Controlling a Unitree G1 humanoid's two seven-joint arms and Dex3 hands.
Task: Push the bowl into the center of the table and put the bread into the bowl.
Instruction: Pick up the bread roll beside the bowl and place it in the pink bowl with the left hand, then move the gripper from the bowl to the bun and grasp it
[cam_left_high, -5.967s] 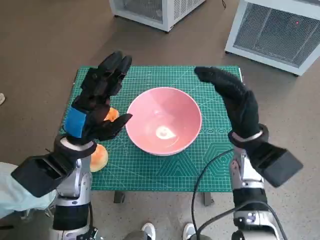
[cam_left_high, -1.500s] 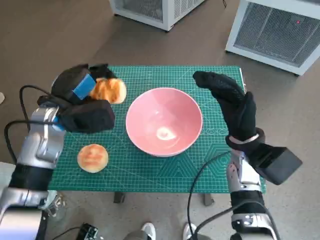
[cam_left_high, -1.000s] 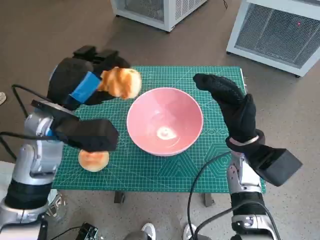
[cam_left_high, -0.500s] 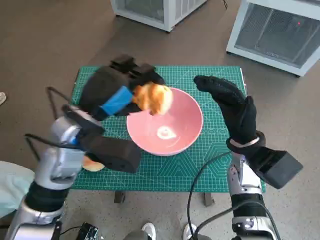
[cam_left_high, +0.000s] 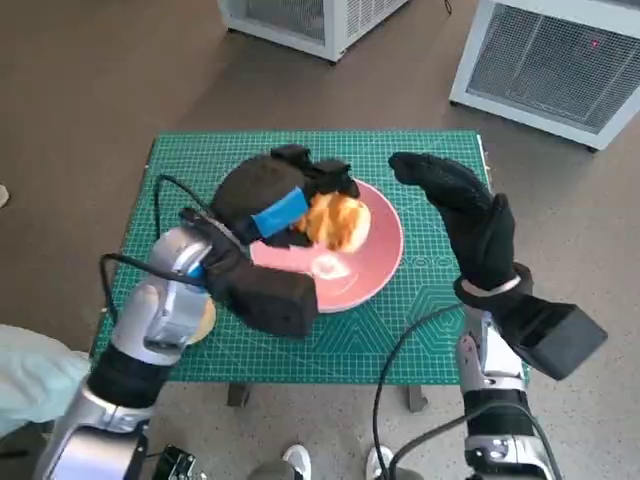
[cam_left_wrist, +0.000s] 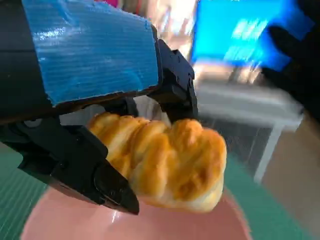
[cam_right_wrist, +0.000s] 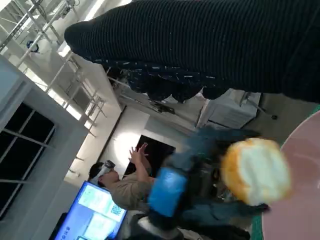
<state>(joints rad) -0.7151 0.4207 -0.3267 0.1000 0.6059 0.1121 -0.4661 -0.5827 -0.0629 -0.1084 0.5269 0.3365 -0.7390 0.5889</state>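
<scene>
Pink bowl (cam_left_high: 372, 262) sits mid-table; left hand (cam_left_high: 285, 195) holds bread (cam_left_high: 338, 221) above.

A golden, twisted bread (cam_left_high: 337, 221) sits gripped in the left hand (cam_left_high: 283, 196), just above the pink bowl (cam_left_high: 372, 268) directly beneath that hand.

No readable text, label, brand or number is showing in any view. The green mat (cam_left_high: 420, 300) is carrying only a printed grid, and the blue screen (cam_right_wrist: 97, 210) is showing blurred, illegible panels.
</scene>
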